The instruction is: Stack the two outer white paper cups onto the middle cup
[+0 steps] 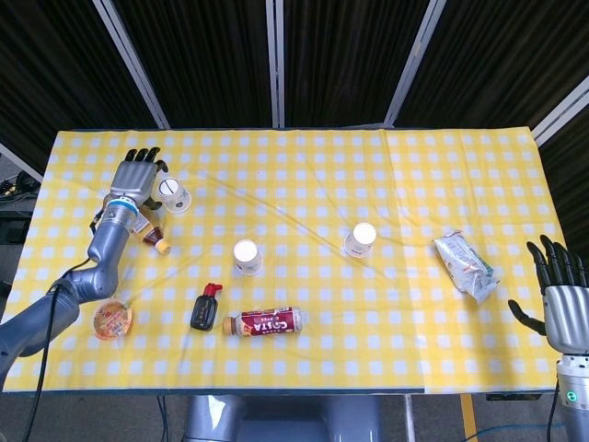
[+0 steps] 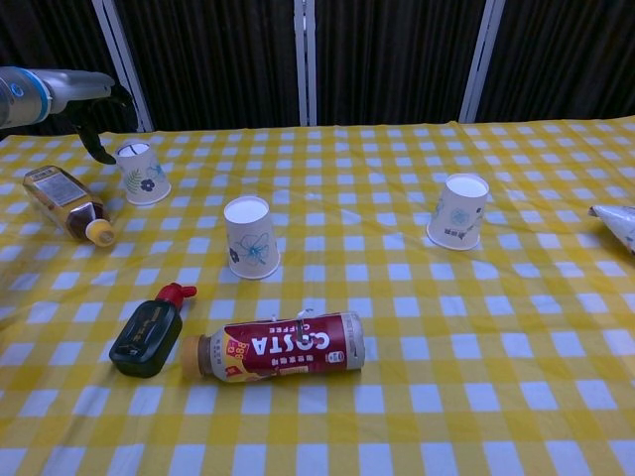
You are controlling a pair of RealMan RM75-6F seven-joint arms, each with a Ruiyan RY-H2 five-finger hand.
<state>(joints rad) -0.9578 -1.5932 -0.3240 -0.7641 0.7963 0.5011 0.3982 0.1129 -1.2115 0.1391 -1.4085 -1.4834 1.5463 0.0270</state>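
Left hand (image 1: 135, 178), fingers spread and holding nothing, hovers just beside the far-left inverted paper cup (image 1: 173, 193), apparently to grasp it; middle cup (image 1: 247, 255) waits well apart.

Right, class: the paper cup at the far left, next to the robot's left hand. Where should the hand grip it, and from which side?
Probably around the side wall of the far-left cup. It stands upside down, closed base up and wider rim on the cloth, so there is no open rim to pinch. The left hand is beside it with fingers spread, so coming in from that side looks easiest; the tea bottle lies just in front.
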